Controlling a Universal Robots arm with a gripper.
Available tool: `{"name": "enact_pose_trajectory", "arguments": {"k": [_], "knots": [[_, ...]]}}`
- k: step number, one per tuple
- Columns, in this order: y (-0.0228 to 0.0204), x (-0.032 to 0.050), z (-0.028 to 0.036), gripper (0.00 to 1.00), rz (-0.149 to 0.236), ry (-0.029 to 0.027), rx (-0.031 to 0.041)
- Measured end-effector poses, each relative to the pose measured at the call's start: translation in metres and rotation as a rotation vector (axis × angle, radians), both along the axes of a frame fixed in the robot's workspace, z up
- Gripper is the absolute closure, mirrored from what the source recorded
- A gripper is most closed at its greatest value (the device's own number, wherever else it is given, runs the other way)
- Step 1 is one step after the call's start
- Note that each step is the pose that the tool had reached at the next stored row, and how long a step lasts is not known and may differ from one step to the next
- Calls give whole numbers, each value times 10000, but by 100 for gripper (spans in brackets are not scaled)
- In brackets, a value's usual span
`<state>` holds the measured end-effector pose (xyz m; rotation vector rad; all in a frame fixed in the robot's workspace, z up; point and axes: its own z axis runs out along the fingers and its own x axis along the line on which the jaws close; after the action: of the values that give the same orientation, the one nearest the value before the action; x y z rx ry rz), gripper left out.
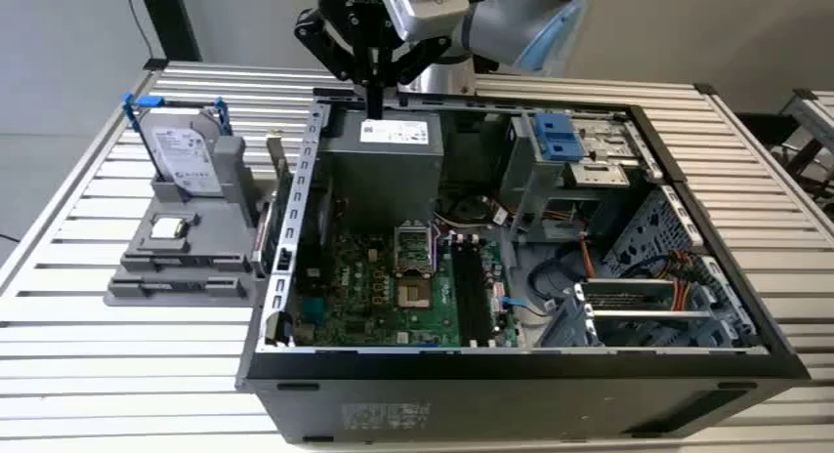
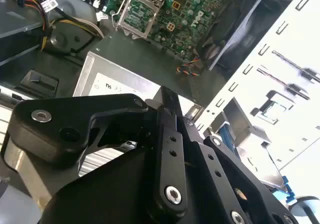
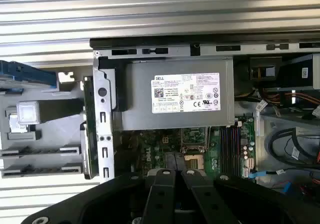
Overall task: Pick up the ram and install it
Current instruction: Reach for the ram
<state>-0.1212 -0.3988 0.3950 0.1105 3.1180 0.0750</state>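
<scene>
Green expansion card stands on edge between grey holder (image 1: 195,228) and computer case (image 1: 311,170), its long axis along the case wall. It is toward the exterior view's left of the pincer (image 1: 375,103), whose fingers look pressed together and empty. In the first wrist view the card (image 3: 88,129) runs beside that wall.

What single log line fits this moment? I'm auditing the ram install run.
gripper shut | nothing seen held | hovering above power supply | inside open computer case

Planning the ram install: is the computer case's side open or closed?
Open: the case has no side panel on, and the motherboard lies exposed inside.
</scene>
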Motion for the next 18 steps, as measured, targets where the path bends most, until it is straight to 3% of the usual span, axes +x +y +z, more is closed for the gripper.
{"name": "enact_pose_trajectory", "arguments": {"k": [18], "knots": [[0,0,49,100,0,0,0]]}}
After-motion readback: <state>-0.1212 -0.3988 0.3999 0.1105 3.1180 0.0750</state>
